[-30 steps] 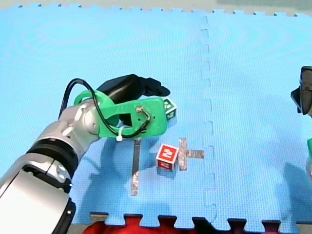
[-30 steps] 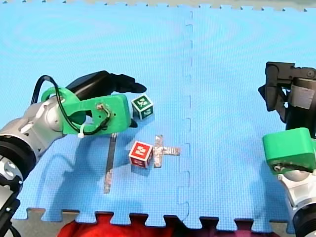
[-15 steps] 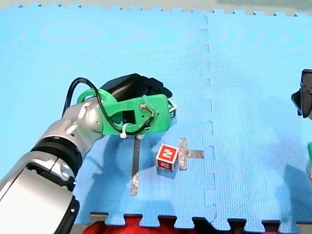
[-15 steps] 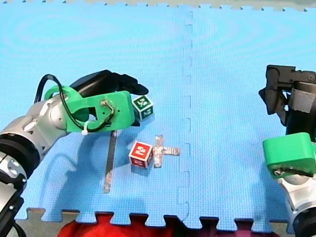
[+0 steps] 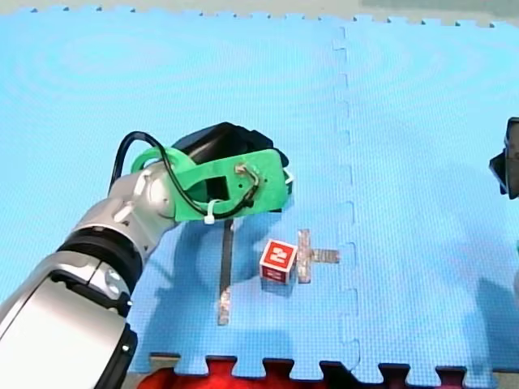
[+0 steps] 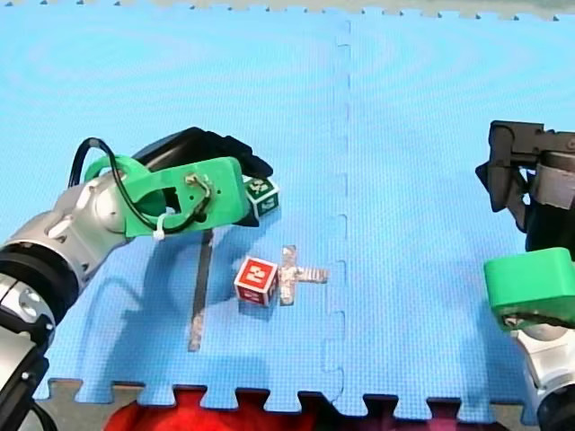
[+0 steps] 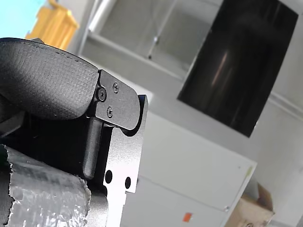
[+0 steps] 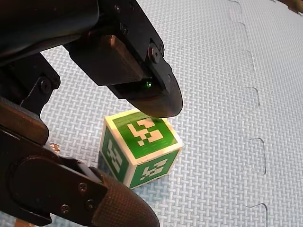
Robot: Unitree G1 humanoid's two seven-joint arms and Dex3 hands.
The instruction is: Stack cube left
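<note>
While nothing is stacked yet, we see the red cube (image 6: 254, 280) nearest us on the blue mat (image 6: 404, 108). It sits just beside a silver tape cross (image 6: 296, 274), with a long tape strip (image 6: 199, 296) on its other side, toward our left arm. Just beyond them, our left hand (image 5: 223, 146) hangs low over the green cube (image 8: 139, 146), which stands flat on the mat. In that hand's wrist view the fingers (image 8: 142, 90) sit apart on either side of the cube with gaps showing, so we judge the grasp not yet closed. Our right hand (image 6: 521, 184) is off at the mat's right edge, holding nothing. We reckon the reach is done. The clamp, the lift, and probably setting green on red are left.
</note>
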